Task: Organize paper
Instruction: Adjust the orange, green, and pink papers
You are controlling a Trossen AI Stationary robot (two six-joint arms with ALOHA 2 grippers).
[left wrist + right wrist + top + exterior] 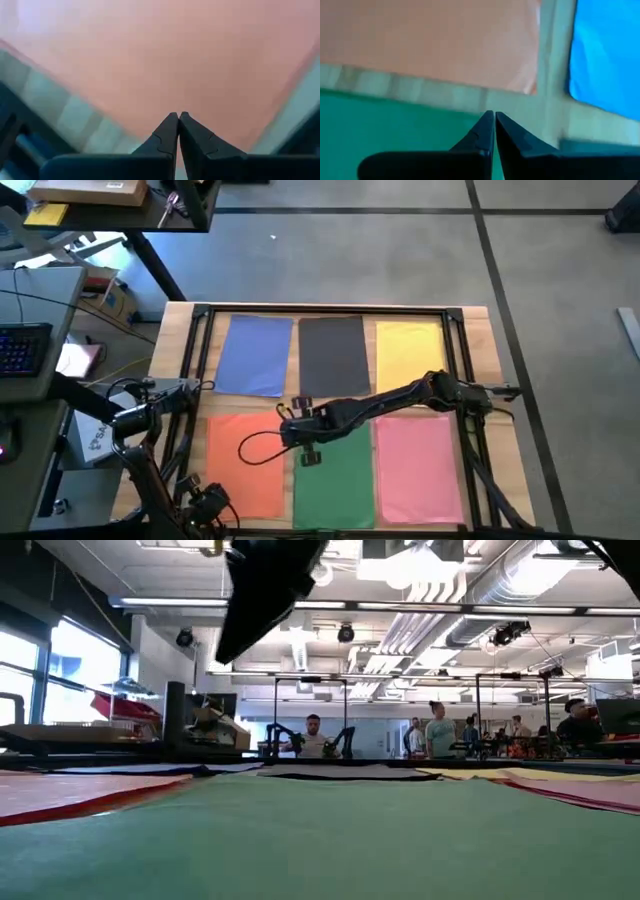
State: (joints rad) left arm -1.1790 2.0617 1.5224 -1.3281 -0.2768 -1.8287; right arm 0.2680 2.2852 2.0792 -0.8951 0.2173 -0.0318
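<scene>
Paper covers your table (478,340) in six piles: blue (255,355), grey (333,352), yellow (410,348) along the far edge, orange (240,470), green (335,480), pink (418,465) along the near. Sheets are thin, limp and slippery; take them at an edge. Your right gripper (310,457) hovers clenched, empty, over green's far edge; left gripper (178,131) clenched, empty, near orange.

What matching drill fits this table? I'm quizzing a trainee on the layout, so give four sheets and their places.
Things:
1. blue paper
2. yellow paper
3. orange paper
4. pink paper

Places, in the high view:
A. lower right
B. upper left
C. lower left
D. upper right

Pairs: 1-B, 2-D, 3-C, 4-A
</scene>
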